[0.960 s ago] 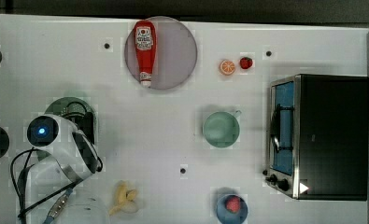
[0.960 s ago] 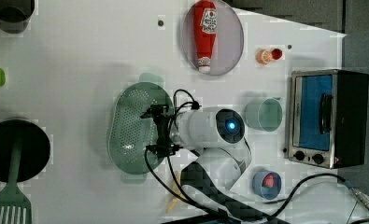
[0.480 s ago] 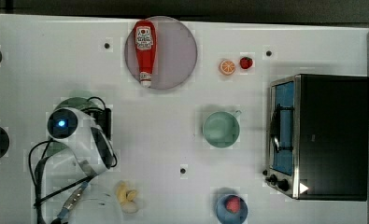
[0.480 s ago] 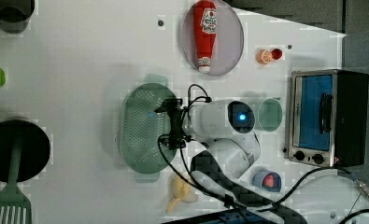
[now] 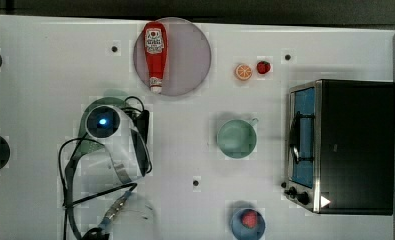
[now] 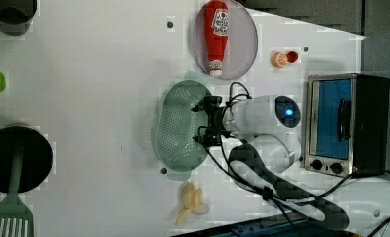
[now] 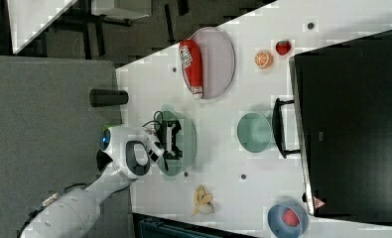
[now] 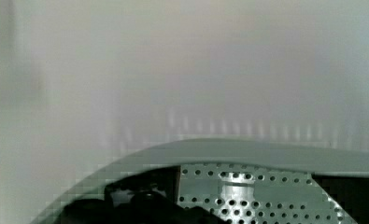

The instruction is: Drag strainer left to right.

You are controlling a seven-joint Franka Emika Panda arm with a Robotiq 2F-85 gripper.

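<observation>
The strainer (image 6: 180, 126) is a large pale mint-green oval basin with a perforated floor, standing on the white table. In the left view my gripper (image 6: 205, 123) reaches down into its right-hand end, jaws spread wide, open, against the wall there. The right view has the gripper (image 7: 172, 140) over the strainer (image 7: 188, 144). From above, the arm (image 5: 110, 135) covers most of the strainer (image 5: 112, 95). The wrist view looks over the strainer's rim (image 8: 247, 151) and holed floor (image 8: 247, 189).
A ketchup bottle (image 5: 154, 55) lies on a grey plate (image 5: 190, 55). A round green cup (image 5: 236, 138) and a toaster oven (image 5: 342, 145) stand toward the top view's right. A banana (image 6: 191, 200), a blue bowl (image 5: 247, 222) and a black pan (image 6: 15, 158) are nearby.
The arm and the strainer have slid together toward the left view's right, closer to the oven. The jaws have stayed spread.
</observation>
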